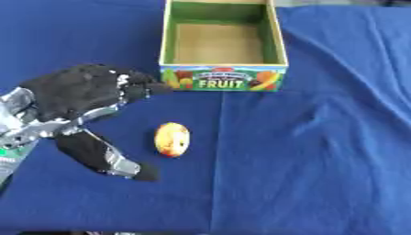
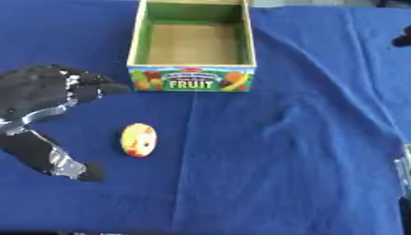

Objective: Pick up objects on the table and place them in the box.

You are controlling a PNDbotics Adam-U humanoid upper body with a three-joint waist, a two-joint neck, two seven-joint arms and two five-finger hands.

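Note:
A yellow and red fruit [image 1: 172,139] lies on the blue cloth below the box. The box [image 1: 223,78] stands at the top centre, open, with "FRUIT" on its front wall and nothing visible inside. My left hand [image 1: 76,94] hovers left of the fruit, open, its fingers reaching toward the box's lower left corner and its thumb [image 1: 108,157] stretched out below, apart from the fruit. Only a dark bit of my right hand [image 2: 401,36] shows at the right edge of the right eye view.
A blue cloth [image 1: 321,137] with some wrinkles covers the table. A silver-grey part [image 2: 404,170] shows at the right edge of the right eye view.

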